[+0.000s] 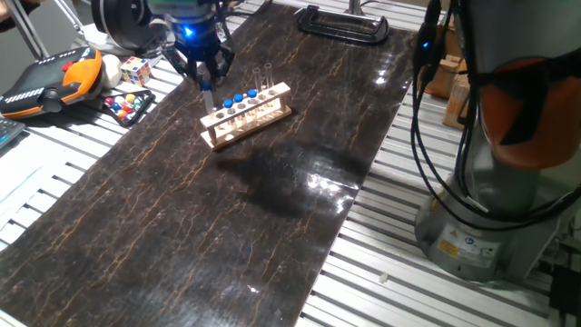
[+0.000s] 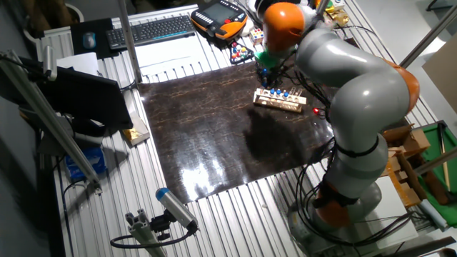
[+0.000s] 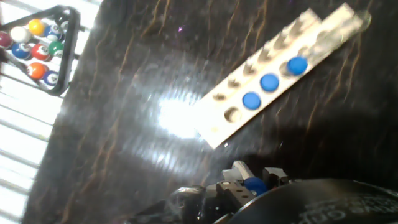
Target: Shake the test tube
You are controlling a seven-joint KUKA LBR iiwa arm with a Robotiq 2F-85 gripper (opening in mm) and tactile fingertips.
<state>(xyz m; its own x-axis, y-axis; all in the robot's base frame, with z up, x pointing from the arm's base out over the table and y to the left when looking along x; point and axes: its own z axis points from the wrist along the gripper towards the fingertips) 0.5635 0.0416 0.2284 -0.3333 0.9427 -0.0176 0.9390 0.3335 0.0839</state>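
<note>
A wooden rack (image 1: 250,116) (image 3: 273,74) (image 2: 280,101) stands on the dark mat. It holds three blue-capped tubes (image 3: 269,82) and two taller uncapped tubes (image 1: 263,80). One hole at its left end (image 3: 232,114) is empty. My gripper (image 1: 206,74) (image 3: 252,180) hangs just left of and above that end, shut on the test tube (image 1: 209,96). The tube's blue cap (image 3: 254,184) shows between the fingers in the hand view, and the tube hangs upright below them, lifted off the rack. In the other fixed view the gripper (image 2: 267,70) is mostly hidden by the arm.
A triangle of pool balls (image 1: 128,105) (image 3: 38,43), a Rubik's cube (image 1: 135,70) and an orange teach pendant (image 1: 50,82) lie left of the mat. A black tray (image 1: 343,23) sits at the far edge. The arm's base (image 1: 490,218) stands at the right.
</note>
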